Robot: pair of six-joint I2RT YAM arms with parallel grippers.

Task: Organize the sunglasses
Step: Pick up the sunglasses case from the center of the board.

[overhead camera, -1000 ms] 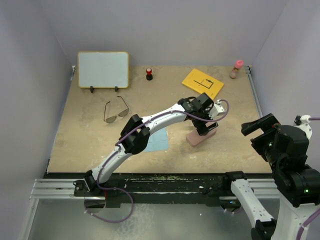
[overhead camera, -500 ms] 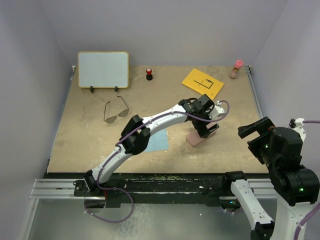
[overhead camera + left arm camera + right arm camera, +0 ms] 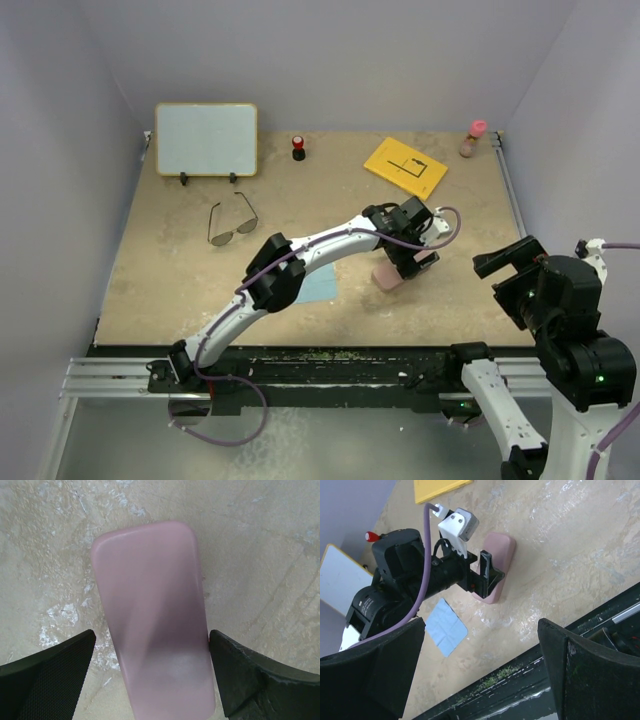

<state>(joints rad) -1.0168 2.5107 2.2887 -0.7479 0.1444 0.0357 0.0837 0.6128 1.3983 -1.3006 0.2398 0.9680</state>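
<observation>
Here the left gripper (image 3: pixel 151 645) stands wide open over the pink case (image 3: pixel 150 590), one finger on each side of it; the right gripper (image 3: pixel 481 630) is open also and holds nothing; the sunglasses (image 3: pixel 232 222) lie on the table (image 3: pixel 470 220) before the white board (image 3: pixel 206 139), well apart from the case.

The sunglasses (image 3: pixel 232 230) have a thin dark wire frame and roundish tinted lenses. They lie flat on the left part of the table (image 3: pixel 150 280), with the arms unfolded and pointing to its far edge.
</observation>
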